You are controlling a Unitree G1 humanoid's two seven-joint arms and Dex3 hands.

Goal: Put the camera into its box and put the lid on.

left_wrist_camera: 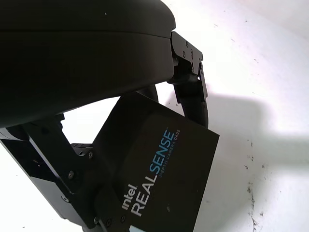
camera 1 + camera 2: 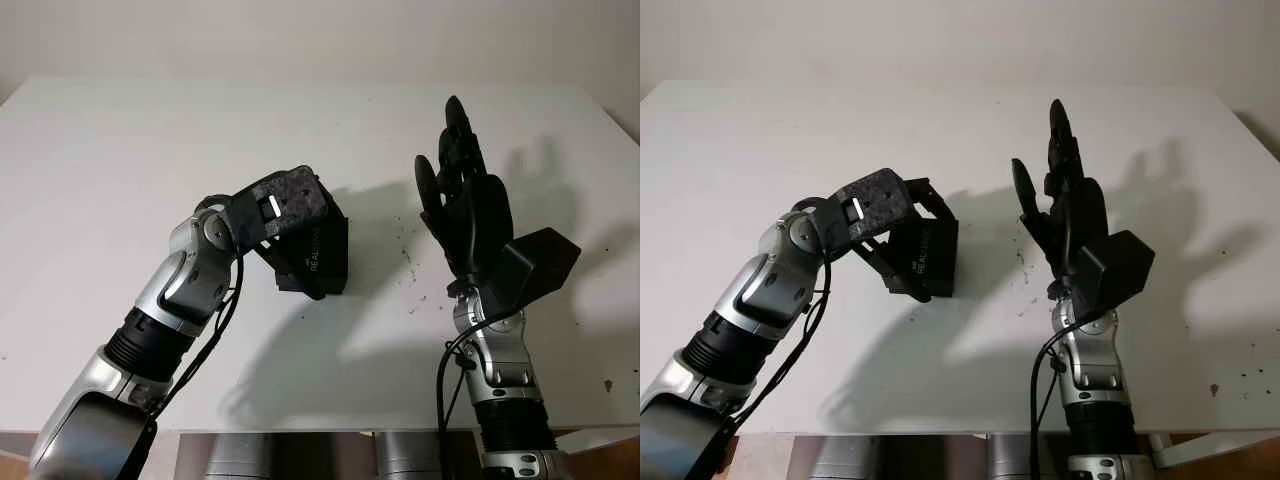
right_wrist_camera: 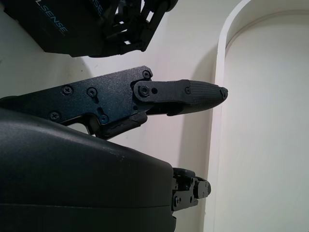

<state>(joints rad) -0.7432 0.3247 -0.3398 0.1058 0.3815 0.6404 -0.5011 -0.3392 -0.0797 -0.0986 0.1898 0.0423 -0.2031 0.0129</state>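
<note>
The left hand (image 2: pixel 285 215) has its fingers closed around the black box (image 2: pixel 318 258), printed "RealSense", holding it on edge near the middle of the table (image 2: pixel 120 150). By my reading this grip steadies or lifts the box for closing; whether its bottom edge touches the table I cannot tell. The left arm bends at the elbow and reaches in from the box's left, wrist rolled over its top. The right hand (image 2: pixel 465 205) is open and holds nothing, raised upright just right of the box, palm toward it.
</note>
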